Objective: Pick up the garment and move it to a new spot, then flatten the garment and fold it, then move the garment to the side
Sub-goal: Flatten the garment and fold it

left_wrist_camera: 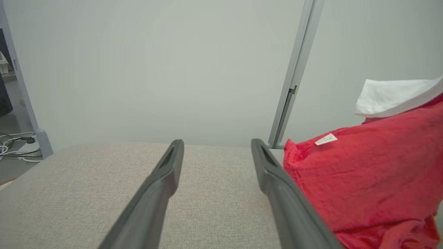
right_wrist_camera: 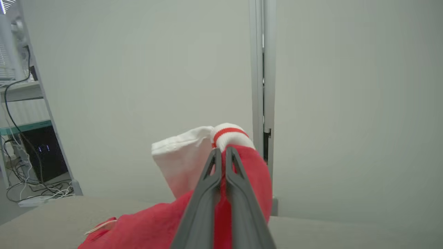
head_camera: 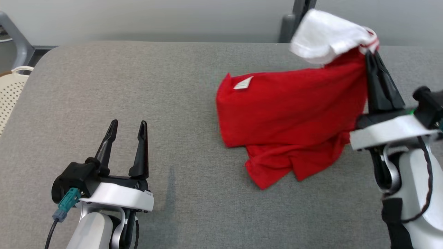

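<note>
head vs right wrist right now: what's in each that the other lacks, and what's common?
Head: left gripper, jaws open and empty above the table; pale perforated basket at far left. Right wrist: shelf unit with a dark box, cables on the floor. Both: right gripper shut on the red-and-white garment, holding one end up while the rest lies on the table.

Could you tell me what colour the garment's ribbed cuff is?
The cuff is white with a red stripe, clearest in the right wrist view.
</note>
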Available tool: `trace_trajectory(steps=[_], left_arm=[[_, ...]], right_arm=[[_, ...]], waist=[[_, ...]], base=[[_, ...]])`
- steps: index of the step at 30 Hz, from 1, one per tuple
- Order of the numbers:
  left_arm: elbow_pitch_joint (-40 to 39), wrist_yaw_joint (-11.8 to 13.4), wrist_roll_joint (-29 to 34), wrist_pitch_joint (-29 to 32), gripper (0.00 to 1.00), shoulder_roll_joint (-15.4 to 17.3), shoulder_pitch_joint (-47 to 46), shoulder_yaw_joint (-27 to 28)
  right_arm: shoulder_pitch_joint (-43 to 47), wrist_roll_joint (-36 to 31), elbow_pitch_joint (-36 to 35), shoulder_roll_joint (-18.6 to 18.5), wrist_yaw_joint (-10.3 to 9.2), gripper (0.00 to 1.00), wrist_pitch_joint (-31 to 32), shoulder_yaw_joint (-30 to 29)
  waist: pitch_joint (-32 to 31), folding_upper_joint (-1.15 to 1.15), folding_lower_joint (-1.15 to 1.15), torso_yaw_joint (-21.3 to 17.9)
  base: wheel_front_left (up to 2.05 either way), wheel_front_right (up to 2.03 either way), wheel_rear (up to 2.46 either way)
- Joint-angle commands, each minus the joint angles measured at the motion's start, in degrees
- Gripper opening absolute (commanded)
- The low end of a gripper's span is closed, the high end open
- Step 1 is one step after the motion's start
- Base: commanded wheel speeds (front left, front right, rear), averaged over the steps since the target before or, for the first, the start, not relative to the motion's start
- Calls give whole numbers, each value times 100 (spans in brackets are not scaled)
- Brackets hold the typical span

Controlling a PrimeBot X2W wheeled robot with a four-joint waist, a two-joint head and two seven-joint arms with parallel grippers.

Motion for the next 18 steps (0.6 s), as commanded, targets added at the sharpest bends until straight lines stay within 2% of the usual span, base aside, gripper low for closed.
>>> trace_trajectory(steps=[1, 8, 14, 15, 16, 17, 18], left_arm=[[-2, -17, 22, -6, 100, 42, -21, 11], [-12, -26, 59, 24, 100, 118, -139, -39], [-79, 23, 74, 76, 100, 199, -177, -46], [-81, 20, 76, 89, 100, 216, -175, -46], [-84, 25, 81, 99, 100, 227, -176, -52], [-87, 26, 79, 109, 100, 235, -176, -57], [-90, 34, 77, 112, 100, 242, -171, -61]], right_arm=[[190, -51, 35, -16, 1, 0, -10, -162], [1278, 286, 634, -13, 1, 0, -145, -1326], [1605, 819, 1445, -20, 1, 0, -343, -1433], [1597, 891, 1540, -21, 1, 4, -362, -1414], [1589, 906, 1599, -21, 1, 44, -388, -1398], [1586, 950, 1650, -20, 1, 100, -395, -1384], [1593, 961, 1672, -21, 1, 100, -408, -1385]], waist=[[60, 0, 0, -132], [198, 0, 0, -402], [285, 0, 0, -518], [287, 0, 0, -525], [287, 0, 0, -528], [282, 0, 0, -527], [271, 0, 0, -526]], base=[[0, 0, 0], [0, 0, 0], [0, 0, 0], [0, 0, 0], [0, 0, 0], [0, 0, 0], [0, 0, 0]])
